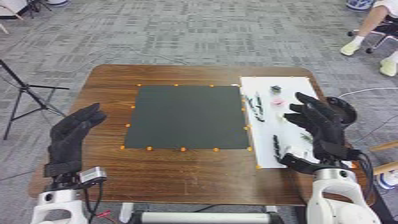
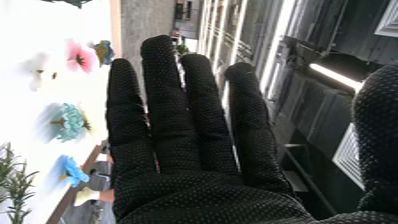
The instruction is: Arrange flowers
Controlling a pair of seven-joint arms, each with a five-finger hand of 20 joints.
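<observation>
In the head view my left hand (image 1: 76,131) is over the table's left side, its fingers relaxed and holding nothing. My right hand (image 1: 317,123) is above the right part of the white sheet (image 1: 265,131), open and empty, covering some of what lies there. On the sheet are a pink flower (image 1: 277,101), a dark bloom (image 1: 275,89) and dark green stems (image 1: 258,107). The right wrist view has my right hand (image 2: 204,190) with straight fingers, beside a pink flower (image 2: 81,56), a pale teal flower (image 2: 68,122), a blue flower (image 2: 73,170) and green sprigs (image 2: 16,182).
A dark square mat (image 1: 187,117) edged with orange markers lies in the middle of the brown table (image 1: 169,180). A round black object (image 1: 342,111) stands at the right edge, partly behind my right hand. A black tripod (image 1: 28,90) stands on the floor at the left.
</observation>
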